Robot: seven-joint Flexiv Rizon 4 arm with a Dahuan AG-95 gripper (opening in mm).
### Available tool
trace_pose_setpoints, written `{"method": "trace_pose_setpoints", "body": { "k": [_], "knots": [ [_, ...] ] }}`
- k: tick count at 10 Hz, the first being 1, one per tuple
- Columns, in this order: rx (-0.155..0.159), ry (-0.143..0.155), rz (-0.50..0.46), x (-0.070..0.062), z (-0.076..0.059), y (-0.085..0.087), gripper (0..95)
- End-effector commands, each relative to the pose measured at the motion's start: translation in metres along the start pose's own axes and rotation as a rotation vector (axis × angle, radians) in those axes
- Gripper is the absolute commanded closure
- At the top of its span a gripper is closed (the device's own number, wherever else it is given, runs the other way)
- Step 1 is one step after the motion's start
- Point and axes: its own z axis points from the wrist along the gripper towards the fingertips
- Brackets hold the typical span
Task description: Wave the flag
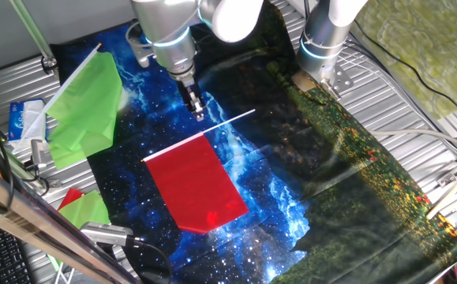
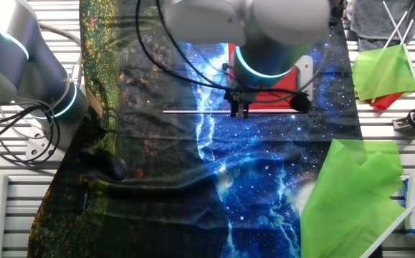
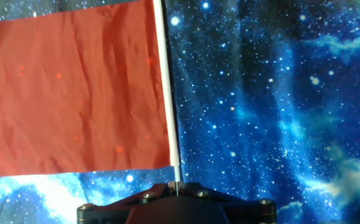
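In one fixed view the gripper (image 1: 198,108) hovers above the thin white stick of the plain bright red rectangular flag (image 1: 197,184), which lies flat on the starry blue cloth (image 1: 267,158) covering the table; the red sheet spreads away from the gripper toward the camera, the bare stick end runs off to one side. This looks like the approach, with no lift yet. The large light-green flag (image 1: 86,106) lies well apart beside the arm, and the small green-and-red flag (image 1: 82,207) lies beyond the red sheet's far corner. In the other fixed view the gripper (image 2: 239,109) hovers over the stick, its fingers closed. In the hand view the stick (image 3: 167,93) runs straight out from the gripper housing, the red sheet to its left. Next comes a firm pinch, then a lift clear of the cloth before swinging; nothing near blocks that.
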Motion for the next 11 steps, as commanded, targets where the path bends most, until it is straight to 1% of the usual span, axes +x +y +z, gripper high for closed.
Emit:
{"method": "trace_pose_setpoints", "body": {
  "k": [1, 4, 7, 9, 11],
  "knots": [
    [-0.006, -0.01, 0.016, 0.002, -0.002, 0.0, 76.0],
    [-0.011, -0.02, 0.059, 0.002, -0.002, 0.0, 76.0],
    [-0.018, -0.029, 0.078, 0.013, 0.012, 0.007, 76.0],
    [-0.014, -0.035, 0.094, 0.023, 0.024, 0.012, 76.0],
    [-0.012, -0.043, 0.087, 0.033, 0.037, 0.01, 76.0]
  ]
}}
